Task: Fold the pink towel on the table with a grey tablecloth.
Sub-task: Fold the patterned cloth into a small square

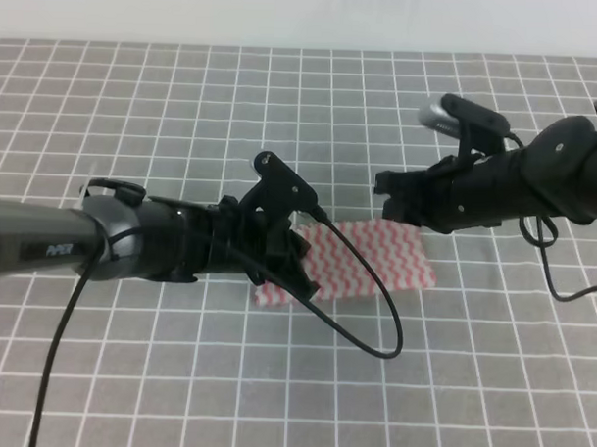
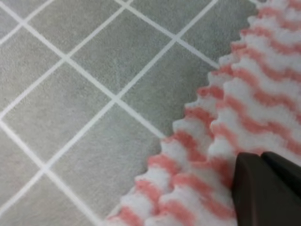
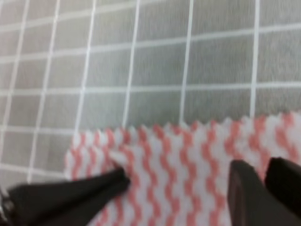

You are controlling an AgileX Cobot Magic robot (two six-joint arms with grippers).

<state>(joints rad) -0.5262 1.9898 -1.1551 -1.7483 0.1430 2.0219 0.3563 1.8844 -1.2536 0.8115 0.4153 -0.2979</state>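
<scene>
1. The bench fills the whole scene, covered in a grey cloth printed with a thin white square grid.
2. Two dark arms reach in over it from either side. The left arm stretches across from the left edge, and the right arm comes in from the right edge, a little higher in the overhead view.
3. The pink towel lies flat on the bench near the middle, between the two arms, its pink-and-white zigzag stripes and jagged edges plain to see.
4. The left gripper sits over the towel's left end and hides that part from above. Its wrist camera shows one dark finger resting on the striped cloth just inside the jagged edge; the other finger is out of frame, so I cannot tell whether they are spread or pressed together.
5. The right gripper hangs over the towel's far edge. In its wrist view the fingers stand spread wide apart, with striped towel filling the gap between them and the towel's jagged far edge just beyond the tips.
</scene>
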